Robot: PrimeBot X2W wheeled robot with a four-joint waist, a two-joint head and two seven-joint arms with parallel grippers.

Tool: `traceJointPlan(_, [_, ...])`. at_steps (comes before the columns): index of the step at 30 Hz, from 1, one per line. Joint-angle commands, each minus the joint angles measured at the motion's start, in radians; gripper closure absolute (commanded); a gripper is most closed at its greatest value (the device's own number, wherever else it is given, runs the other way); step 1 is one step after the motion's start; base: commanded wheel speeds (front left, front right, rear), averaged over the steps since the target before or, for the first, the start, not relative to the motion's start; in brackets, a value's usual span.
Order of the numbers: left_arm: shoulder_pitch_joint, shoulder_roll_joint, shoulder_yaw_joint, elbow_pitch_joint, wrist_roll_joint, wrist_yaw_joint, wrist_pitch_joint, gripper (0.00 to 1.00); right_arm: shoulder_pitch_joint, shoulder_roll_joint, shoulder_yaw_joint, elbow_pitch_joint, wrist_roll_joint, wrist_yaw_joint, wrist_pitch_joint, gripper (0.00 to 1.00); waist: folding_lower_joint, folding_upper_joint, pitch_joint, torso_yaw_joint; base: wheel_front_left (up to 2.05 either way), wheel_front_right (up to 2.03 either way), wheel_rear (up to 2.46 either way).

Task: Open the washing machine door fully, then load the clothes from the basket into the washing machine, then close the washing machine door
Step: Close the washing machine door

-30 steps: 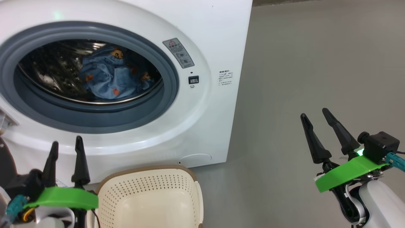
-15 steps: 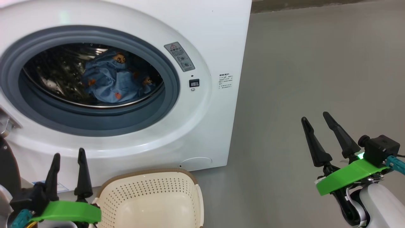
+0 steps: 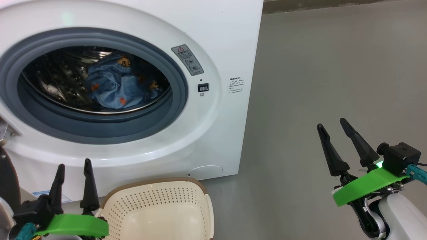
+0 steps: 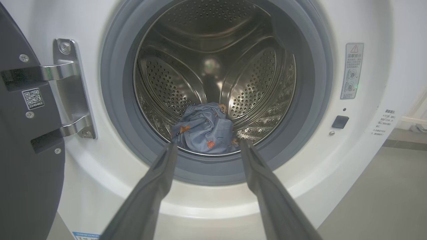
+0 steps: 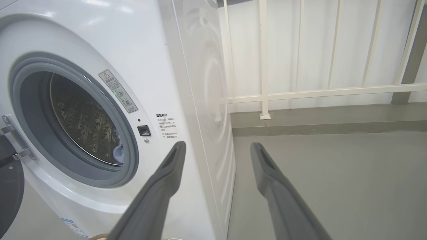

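The white washing machine (image 3: pixel 213 40) stands with its round mouth uncovered. Blue bear-printed clothes (image 3: pixel 115 86) lie heaped on the drum floor, clothes (image 4: pixel 203 130) that sit just beyond my left fingertips in the left wrist view. The black washing machine door (image 4: pixel 23 160) hangs swung out on its metal hinge (image 4: pixel 71 93) at the left. The cream basket (image 3: pixel 160 213) sits on the floor below the mouth, its inside bare. My left gripper (image 3: pixel 73 165) is open beside the basket, holding nothing. My right gripper (image 3: pixel 332 123) is open over the grey floor, right of the machine.
Grey floor (image 3: pixel 333 66) stretches to the right of the machine. A cream railing (image 5: pixel 300 90) and white wall stand behind it. The door's dark edge (image 3: pixel 6 180) shows at the far left of the head view.
The head view has shifted slightly, so the machine sits a little lower in it. My left gripper shows lower in the picture. Clothes, basket and right gripper are unchanged.
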Motion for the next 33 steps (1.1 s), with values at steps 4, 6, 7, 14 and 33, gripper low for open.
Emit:
traceJointPlan(4, [-0.011, 0.020, 0.026, -0.035, 0.008, 0.006, -0.005, 0.00, 0.000, -0.016, 0.018, -0.018, 0.000, 0.004, -0.008, 0.00, 0.0000, 0.0000, 0.000, 0.000, 0.00, 0.00, 0.00])
traceJointPlan(6, [-0.011, 0.021, 0.025, -0.035, 0.008, 0.008, -0.005, 0.00, -0.001, -0.016, 0.020, -0.018, 0.001, 0.004, -0.008, 0.00, 0.0000, 0.0000, 0.000, 0.000, 0.00, 0.00, 0.00])
traceJointPlan(7, [-0.011, 0.021, 0.024, -0.036, 0.009, 0.008, -0.005, 0.00, -0.002, -0.016, 0.020, -0.018, 0.001, 0.004, -0.008, 0.00, 0.0000, 0.0000, 0.001, 0.000, 0.00, 0.00, 0.00])
traceJointPlan(14, [-0.015, 0.025, 0.020, -0.038, 0.012, 0.012, -0.005, 0.00, -0.005, -0.015, 0.021, -0.016, 0.002, 0.004, -0.008, 0.00, 0.0000, 0.0000, 0.004, 0.001, 0.00, 0.00, 0.00])
traceJointPlan(33, [-0.016, 0.024, 0.025, -0.053, 0.005, 0.005, -0.005, 0.00, -0.009, -0.016, 0.025, -0.014, 0.001, 0.004, -0.008, 0.00, 0.0000, 0.0000, 0.008, 0.001, -0.26, 0.26, 0.00])
